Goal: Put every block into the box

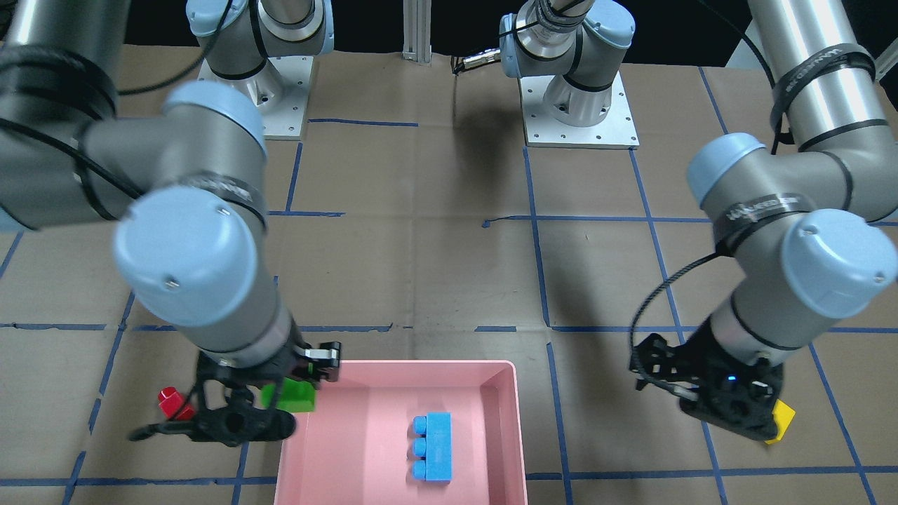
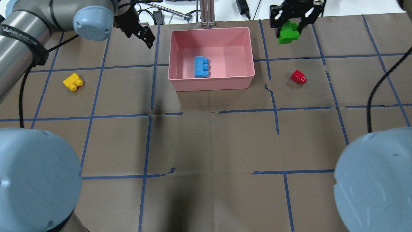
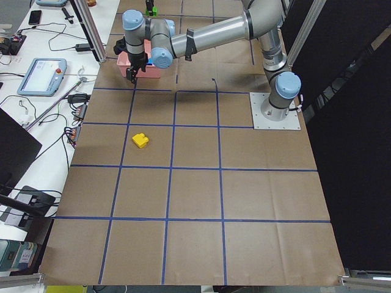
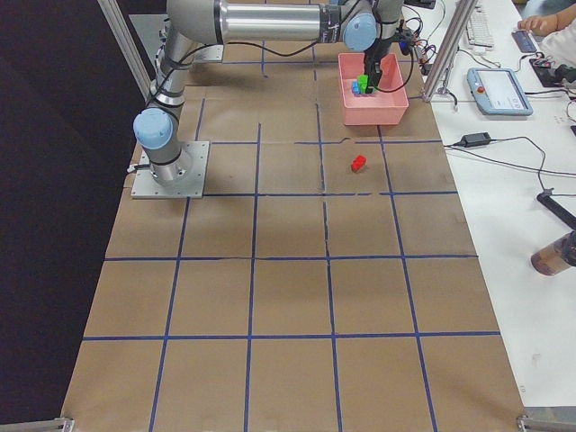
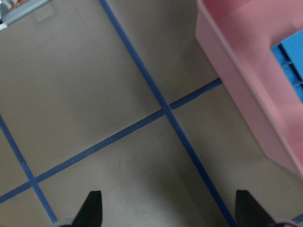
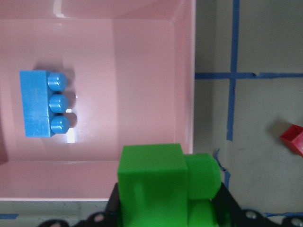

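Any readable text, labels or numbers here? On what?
"WAN…": white print on the left arm's black strap; the rest is blurred.
Print on its wrist strap, front view: too blurred to read.
Pendant screen: too small to read.
No other text visible.

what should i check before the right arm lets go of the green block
1. Right claw grip on green block: ok, shut on it.
2. Green block above the box floor: cannot tell; front and overhead views show it near the rim on the robot's right.
3. Landing space in the box: ok, only the blue block lies inside, bare floor around it.
4. Left claw clear of the box: ok, open, empty, above the table beside it.
5. Other blocks in: not ok, yellow block and red block lie on the table.
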Controlling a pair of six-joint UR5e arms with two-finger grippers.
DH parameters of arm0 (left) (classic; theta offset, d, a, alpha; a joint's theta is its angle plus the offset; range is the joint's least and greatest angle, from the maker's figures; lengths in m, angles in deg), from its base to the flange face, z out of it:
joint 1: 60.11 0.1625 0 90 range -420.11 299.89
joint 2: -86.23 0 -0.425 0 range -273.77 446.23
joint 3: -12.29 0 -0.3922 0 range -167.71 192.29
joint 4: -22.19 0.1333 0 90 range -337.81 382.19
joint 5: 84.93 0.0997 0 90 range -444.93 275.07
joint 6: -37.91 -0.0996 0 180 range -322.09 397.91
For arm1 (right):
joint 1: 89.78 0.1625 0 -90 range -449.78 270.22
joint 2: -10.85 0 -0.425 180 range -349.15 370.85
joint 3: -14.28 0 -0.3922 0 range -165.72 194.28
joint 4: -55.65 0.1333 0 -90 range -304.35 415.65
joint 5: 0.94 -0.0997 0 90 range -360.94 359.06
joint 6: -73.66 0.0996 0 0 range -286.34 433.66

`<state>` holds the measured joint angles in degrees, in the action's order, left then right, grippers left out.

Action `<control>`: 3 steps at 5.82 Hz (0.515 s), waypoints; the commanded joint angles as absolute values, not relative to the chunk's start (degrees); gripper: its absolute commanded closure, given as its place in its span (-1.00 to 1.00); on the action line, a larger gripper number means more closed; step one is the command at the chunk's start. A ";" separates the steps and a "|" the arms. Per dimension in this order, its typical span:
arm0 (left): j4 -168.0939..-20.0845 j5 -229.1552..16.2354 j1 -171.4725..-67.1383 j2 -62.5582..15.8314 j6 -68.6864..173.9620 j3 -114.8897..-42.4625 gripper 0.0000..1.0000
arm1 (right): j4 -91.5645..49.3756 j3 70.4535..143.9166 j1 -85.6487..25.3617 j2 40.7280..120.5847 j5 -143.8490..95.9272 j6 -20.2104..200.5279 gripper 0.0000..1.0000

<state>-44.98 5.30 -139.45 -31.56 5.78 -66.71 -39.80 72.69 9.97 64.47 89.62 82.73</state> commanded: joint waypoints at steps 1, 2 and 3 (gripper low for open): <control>-42.60 10.59 -133.78 -33.81 -3.92 -68.39 -0.99 | -47.92 71.41 11.39 56.50 89.50 83.68 0.26; -39.80 14.79 -130.46 -35.57 -13.06 -68.65 -0.98 | -49.71 71.41 11.39 55.33 89.50 83.59 0.14; -36.90 14.13 -127.03 -39.07 -19.25 -68.39 -0.98 | -49.64 71.41 11.39 55.50 89.41 83.94 -0.98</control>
<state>-39.64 13.51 -130.29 -36.11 -12.46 -68.47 -48.98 71.43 11.36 55.92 89.47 83.71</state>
